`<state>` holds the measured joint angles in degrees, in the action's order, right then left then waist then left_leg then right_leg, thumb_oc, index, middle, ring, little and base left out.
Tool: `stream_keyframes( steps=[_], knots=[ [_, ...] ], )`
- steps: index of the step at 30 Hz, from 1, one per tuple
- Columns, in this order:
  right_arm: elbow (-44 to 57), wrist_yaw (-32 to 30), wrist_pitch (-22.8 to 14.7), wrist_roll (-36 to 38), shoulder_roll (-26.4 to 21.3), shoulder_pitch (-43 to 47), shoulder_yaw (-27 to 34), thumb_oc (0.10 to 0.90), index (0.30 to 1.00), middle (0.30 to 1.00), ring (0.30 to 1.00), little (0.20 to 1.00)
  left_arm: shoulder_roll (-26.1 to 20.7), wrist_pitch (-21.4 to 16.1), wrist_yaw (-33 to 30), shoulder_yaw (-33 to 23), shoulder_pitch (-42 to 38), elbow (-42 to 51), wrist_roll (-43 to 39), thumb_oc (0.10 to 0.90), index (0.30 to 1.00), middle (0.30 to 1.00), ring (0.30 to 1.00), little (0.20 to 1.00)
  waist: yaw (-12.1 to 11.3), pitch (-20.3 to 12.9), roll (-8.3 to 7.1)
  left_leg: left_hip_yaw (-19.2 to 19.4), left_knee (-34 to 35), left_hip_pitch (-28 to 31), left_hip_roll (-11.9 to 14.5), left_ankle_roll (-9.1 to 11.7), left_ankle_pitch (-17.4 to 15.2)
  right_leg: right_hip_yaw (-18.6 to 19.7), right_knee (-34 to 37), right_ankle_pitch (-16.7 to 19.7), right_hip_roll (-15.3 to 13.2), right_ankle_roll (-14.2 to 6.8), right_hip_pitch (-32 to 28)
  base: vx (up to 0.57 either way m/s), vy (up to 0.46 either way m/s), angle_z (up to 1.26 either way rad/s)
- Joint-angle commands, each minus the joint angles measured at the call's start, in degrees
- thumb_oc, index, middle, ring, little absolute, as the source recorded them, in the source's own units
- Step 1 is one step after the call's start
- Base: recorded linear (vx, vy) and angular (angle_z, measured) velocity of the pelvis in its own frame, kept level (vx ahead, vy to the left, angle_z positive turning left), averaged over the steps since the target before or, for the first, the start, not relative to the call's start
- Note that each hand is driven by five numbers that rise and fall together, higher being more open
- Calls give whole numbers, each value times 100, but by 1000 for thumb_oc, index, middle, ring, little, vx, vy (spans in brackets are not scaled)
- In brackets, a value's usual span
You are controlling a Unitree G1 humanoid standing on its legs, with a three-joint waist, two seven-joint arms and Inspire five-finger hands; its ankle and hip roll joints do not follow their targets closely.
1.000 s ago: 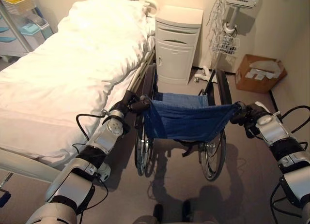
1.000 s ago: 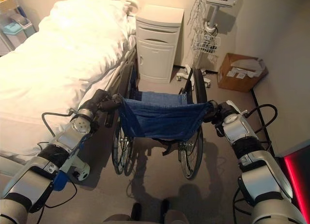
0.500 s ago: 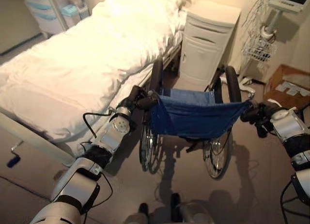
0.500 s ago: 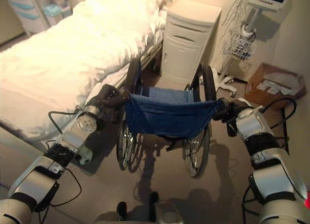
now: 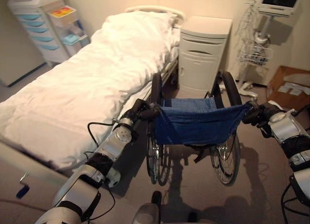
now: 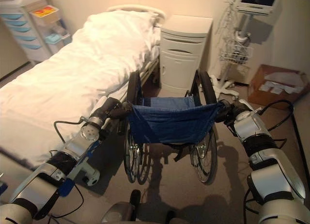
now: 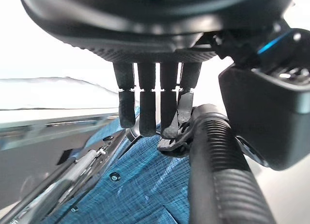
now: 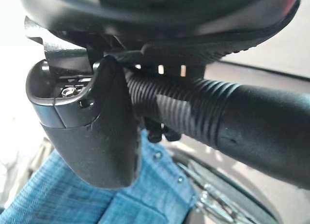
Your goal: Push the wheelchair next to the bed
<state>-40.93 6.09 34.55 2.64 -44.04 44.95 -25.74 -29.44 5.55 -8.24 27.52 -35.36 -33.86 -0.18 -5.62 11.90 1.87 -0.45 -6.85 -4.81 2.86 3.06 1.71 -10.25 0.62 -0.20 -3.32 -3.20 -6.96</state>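
Wheelchair [image 5: 196,125] alongside bed [image 5: 82,88], facing nightstand [image 5: 203,52] | left hand [image 5: 140,109] and right hand [image 5: 254,113] curled round ribbed push handles | rolls easily, soft sling back, so I push via handles only

The whole scene is framed differently from a second ago, so the camera is judged to have moved: more of the room's left side is now taken in, and a drawer cart [image 5: 41,25] beside the bed [image 5: 92,83] is brought fully into view. The bedside cabinet [image 5: 203,52] and the cardboard box [image 5: 290,83] are shown shifted toward the right edge. The wheelchair [image 5: 196,122] is now seen with its big wheels closer to the cabinet's front, and its left wheel just beside the bed frame. The left hand [image 5: 140,110] and right hand [image 5: 256,115] are carried forward with the push handles.
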Motion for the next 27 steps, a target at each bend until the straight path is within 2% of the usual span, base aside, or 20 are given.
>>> stream_keyframes(
  steps=[1,3,7,10,13,16,18,19,20,21,24,27],
  knots=[
    [265,378,-353,487,631,-39,-340,400,300,300,300,300,-247,422,166,262,142,-585,243,400,300,300,300,300,-32,115,-408,16,516,-51,-305,-185,199,260,-611,-201,-607,-606,-86,22,212,-32],
    [143,279,-505,560,717,43,-322,400,300,300,300,300,-244,488,76,252,127,-561,275,400,300,300,300,300,-97,108,-406,108,547,-15,-342,-235,170,54,-780,1,-763,-641,98,43,189,-27],
    [-67,179,-696,578,872,139,-338,400,300,300,300,300,-174,547,-62,231,208,-494,400,400,300,300,300,300,-242,26,-419,214,527,-42,-421,-312,111,-97,-978,281,-914,-661,54,93,179,-25],
    [-190,89,-809,537,945,159,-334,400,300,300,300,300,-132,469,-103,208,299,-529,480,400,300,300,300,300,-315,-39,-438,311,498,-44,-480,-380,66,-142,-1242,544,-1005,-687,51,138,138,-21],
    [-311,54,-812,602,1005,170,-300,400,300,300,300,300,-109,375,-94,193,374,-576,620,400,300,300,300,300,-377,-113,-438,323,477,-15,-531,-440,12,-118,-1493,623,-986,-686,14,255,134,4],
    [-271,54,-742,679,974,109,-312,400,300,300,300,300,-117,337,-108,235,447,-566,666,400,300,300,300,300,-269,-172,-464,129,466,24,-668,-498,29,255,-1308,406,-545,-632,72,240,76,10],
    [-73,-20,-640,743,900,42,-286,400,300,300,300,300,-122,353,-108,230,490,-504,674,400,300,300,300,300,-110,-145,-436,44,483,117,-727,-473,36,334,-926,196,-205,-513,435,280,76,17],
    [-53,-28,-630,749,894,38,-287,400,300,300,300,300,-123,357,-109,225,493,-495,673,400,300,300,300,300,-86,-126,-432,27,486,147,-734,-470,25,325,-912,171,-187,-500,444,202,28,23],
    [64,-58,-556,756,842,35,-267,400,300,300,300,300,-127,359,-92,195,488,-451,694,400,300,300,300,300,3,-76,-411,-3,513,233,-771,-461,8,356,-721,177,-23,-413,651,226,12,33],
    [215,-69,-490,770,751,54,-250,400,300,300,300,300,-132,397,-73,168,449,-378,674,400,300,300,300,300,127,12,-429,-50,531,356,-867,-468,-70,402,-454,357,113,-362,880,266,6,27],
    [282,-109,-489,752,631,136,-265,400,300,300,300,300,-99,452,-56,196,308,-363,585,400,300,300,300,300,325,137,-458,-123,507,540,-997,-509,-236,487,-284,642,276,-346,1199,163,-7,40],
    [287,-13,-575,652,548,278,-268,400,300,300,300,300,-18,488,-46,200,218,-386,621,400,300,300,300,300,373,224,-494,-20,392,647,-1051,-523,-388,146,-391,664,281,-343,1283,172,-57,106]
  ],
)
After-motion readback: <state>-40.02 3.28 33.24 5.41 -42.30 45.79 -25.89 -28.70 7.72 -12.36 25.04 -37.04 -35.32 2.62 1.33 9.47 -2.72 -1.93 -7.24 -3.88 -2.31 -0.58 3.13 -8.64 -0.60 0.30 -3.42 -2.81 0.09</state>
